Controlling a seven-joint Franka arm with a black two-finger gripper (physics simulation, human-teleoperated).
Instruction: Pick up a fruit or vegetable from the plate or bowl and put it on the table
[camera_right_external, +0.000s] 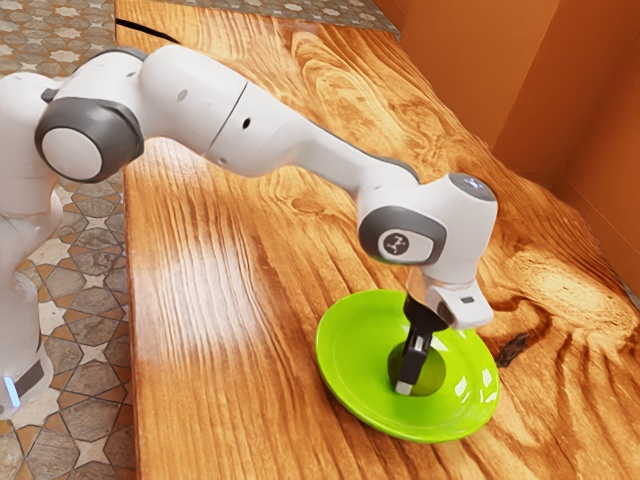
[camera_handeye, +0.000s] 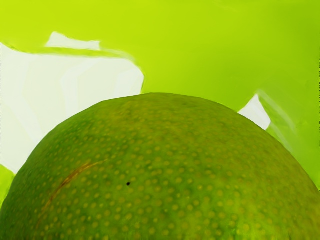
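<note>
Green, shiny and round, the plate (camera_right_external: 345, 350) sits on the wooden table (camera_right_external: 200, 300) in the exterior view. The mango (camera_right_external: 431, 375) is in the plate, near its middle. The white arm (camera_right_external: 250, 130) comes from the exterior view's left and bends down over the plate. Its black gripper (camera_right_external: 411, 381) is right at the mango, and part of it goes in front of the fruit. How wide the gripper is, or if it has a grip on the mango, I can't tell.

In the wrist view, the mango looks big and close. Its green skin has lots of little yellow dots, one brown scratch (camera_handeye: 70, 179) and a tiny black spot (camera_handeye: 128, 184). Bright green plate is behind it, with white shiny patches (camera_handeye: 102, 77).
</note>
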